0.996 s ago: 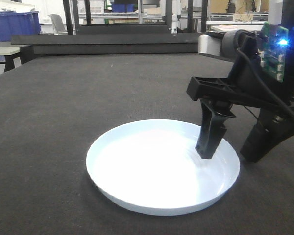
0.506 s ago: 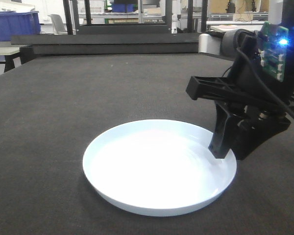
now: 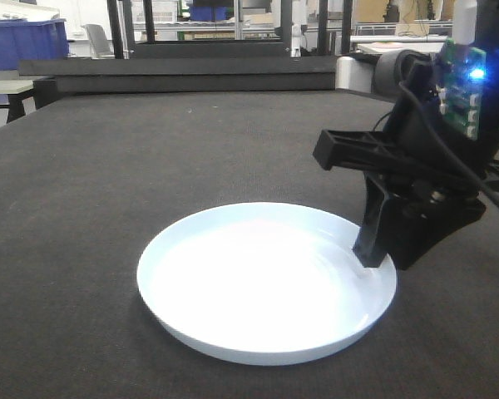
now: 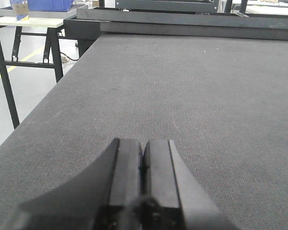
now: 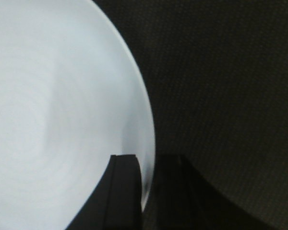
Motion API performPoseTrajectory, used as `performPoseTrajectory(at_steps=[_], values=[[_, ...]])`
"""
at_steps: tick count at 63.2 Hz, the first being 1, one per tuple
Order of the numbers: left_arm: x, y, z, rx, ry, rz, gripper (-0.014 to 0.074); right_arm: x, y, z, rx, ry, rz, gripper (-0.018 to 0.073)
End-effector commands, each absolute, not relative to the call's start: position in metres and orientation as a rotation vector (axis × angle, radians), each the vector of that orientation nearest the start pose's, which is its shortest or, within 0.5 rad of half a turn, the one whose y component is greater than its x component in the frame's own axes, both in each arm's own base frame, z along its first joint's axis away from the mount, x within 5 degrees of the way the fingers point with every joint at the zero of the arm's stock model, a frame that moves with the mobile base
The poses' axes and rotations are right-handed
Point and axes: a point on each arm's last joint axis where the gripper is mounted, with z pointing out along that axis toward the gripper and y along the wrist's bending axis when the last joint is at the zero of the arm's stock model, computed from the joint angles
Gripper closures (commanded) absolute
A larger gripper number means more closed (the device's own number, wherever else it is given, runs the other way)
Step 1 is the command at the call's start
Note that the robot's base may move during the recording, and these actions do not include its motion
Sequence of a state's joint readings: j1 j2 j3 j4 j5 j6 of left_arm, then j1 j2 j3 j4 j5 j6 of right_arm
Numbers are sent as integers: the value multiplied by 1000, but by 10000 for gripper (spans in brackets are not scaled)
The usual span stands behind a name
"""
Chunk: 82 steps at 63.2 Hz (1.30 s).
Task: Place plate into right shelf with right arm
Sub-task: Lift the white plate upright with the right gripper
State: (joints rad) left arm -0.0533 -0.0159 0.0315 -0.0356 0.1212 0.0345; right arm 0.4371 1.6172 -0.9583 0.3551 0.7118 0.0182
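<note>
Lower centre: plate (image 3: 258,287) looks light, stiff, slick plastic; right gripper (image 3: 387,259) pinches its rim at lower right, jaws nearly together, one of many graspable spots, slip likely.

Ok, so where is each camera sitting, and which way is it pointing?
Exterior front-facing: low over the black table, looking across it at the plate; the right hand shows, clamped on the rim.
Left wrist: on the left arm, looking forward along the table; the shut left hand shows.
Right wrist: on the right arm, looking down at the plate's rim held in the right hand.
Shared: front and right wrist views both show plate and right hand.
</note>
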Motion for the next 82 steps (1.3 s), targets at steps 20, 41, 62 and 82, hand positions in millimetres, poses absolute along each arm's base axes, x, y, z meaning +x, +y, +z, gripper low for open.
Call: performPoseTrajectory(at_steps=[20, 41, 62, 82], values=[[56, -3, 197, 32, 1538, -49, 643, 273, 151, 204, -254, 2851, 496, 412], [56, -3, 197, 32, 1538, -49, 643, 262, 146, 232, -274, 2793, 529, 505], [56, -3, 197, 32, 1538, -49, 643, 207, 116, 342, -307, 2323, 581, 505], [56, -3, 197, 32, 1538, -49, 643, 105, 57, 422, -352, 1824, 459, 505]])
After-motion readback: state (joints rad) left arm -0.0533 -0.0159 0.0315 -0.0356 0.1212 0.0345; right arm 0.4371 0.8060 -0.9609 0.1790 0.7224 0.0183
